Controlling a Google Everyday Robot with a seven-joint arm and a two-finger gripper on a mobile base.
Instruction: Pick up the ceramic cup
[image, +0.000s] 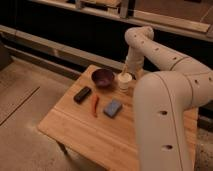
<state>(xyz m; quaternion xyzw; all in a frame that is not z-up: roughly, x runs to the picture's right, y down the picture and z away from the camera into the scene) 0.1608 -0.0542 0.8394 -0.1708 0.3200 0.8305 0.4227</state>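
The ceramic cup is small, cream-white and round. It stands upright near the far edge of the wooden table, just right of the dark purple bowl. My gripper hangs at the end of the white arm, directly over the cup and a short way above its rim. The arm's wrist sits above the gripper's fingers, and the cup's far side is partly hidden.
A black rectangular object, a red stick-like object and a blue-grey block lie on the table left of centre. My white arm's large body covers the table's right side. A dark wall with rails runs behind.
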